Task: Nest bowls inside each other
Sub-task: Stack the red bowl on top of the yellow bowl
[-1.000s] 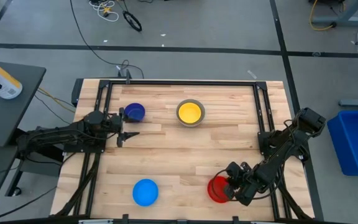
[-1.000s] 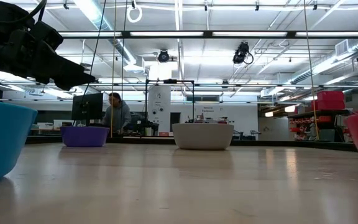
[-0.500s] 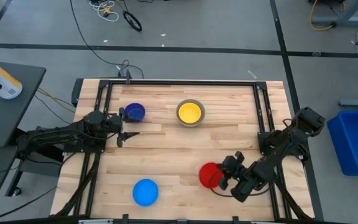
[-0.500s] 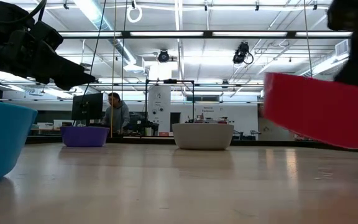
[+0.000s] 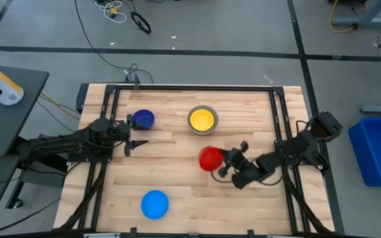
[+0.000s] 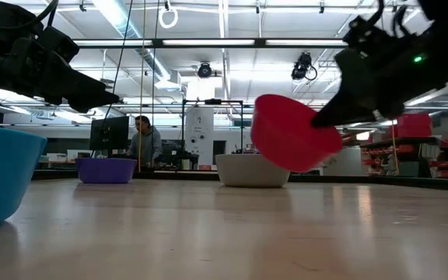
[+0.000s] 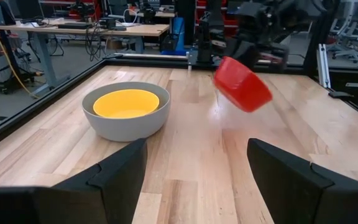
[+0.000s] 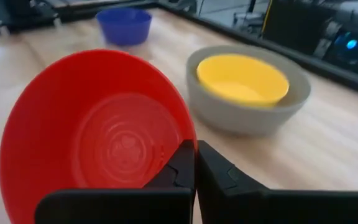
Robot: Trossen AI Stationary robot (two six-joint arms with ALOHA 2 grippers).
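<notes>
My right gripper [image 5: 223,162] is shut on a red bowl [image 5: 210,158] and holds it in the air over the table's middle, just near of the grey bowl [image 5: 202,119]. A yellow bowl [image 8: 241,78] sits nested in the grey one. A dark blue bowl [image 5: 143,119] stands at the far left. A light blue bowl [image 5: 155,203] stands near the front edge. My left gripper [image 5: 137,134] hovers open beside the dark blue bowl with nothing between its fingers. My right gripper pinches the red bowl's rim [image 8: 180,144] on the side toward the table's right edge, one finger inside the bowl and one outside. The fingers come in slanting down from the right. The bowl [image 6: 290,132] is lifted clear of the table and tilted.
Black frame rails [image 5: 111,99] run along the table's left, right and far sides. A blue bin [image 5: 379,149] stands off the table's right side. A person [image 6: 145,144] sits far behind the table. Bare wood [image 5: 177,165] lies between the bowls.
My right gripper has swung from the near right corner toward the table's middle and the grey bowl, turning as it went. The red bowl, which stood on the table, has been lifted clear and tipped.
</notes>
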